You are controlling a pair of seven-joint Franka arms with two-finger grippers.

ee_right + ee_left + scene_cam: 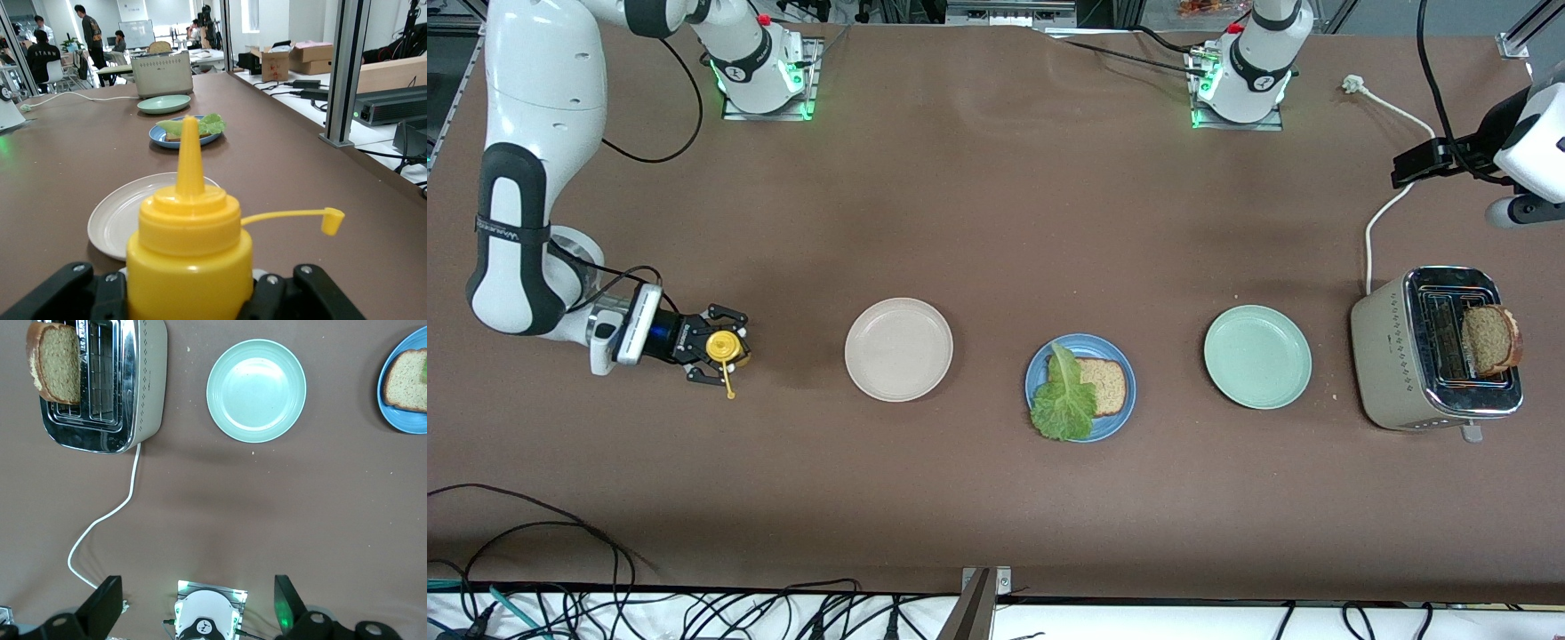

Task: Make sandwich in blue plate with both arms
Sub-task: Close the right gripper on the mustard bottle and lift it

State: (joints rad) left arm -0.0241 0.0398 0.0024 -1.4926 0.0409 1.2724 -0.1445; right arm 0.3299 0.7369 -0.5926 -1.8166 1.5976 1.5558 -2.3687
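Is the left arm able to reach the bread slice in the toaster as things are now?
Probably yes. The bread slice stands upright out of the toaster slot with nothing over it, and the left claw hangs open and empty above the table at that end.

Hidden under the ruffled green lettuce leaf (1064, 400): part of the speckled brown bread slice (1106, 386); cut off at the left wrist view's edge: the round blue plate (405, 420).
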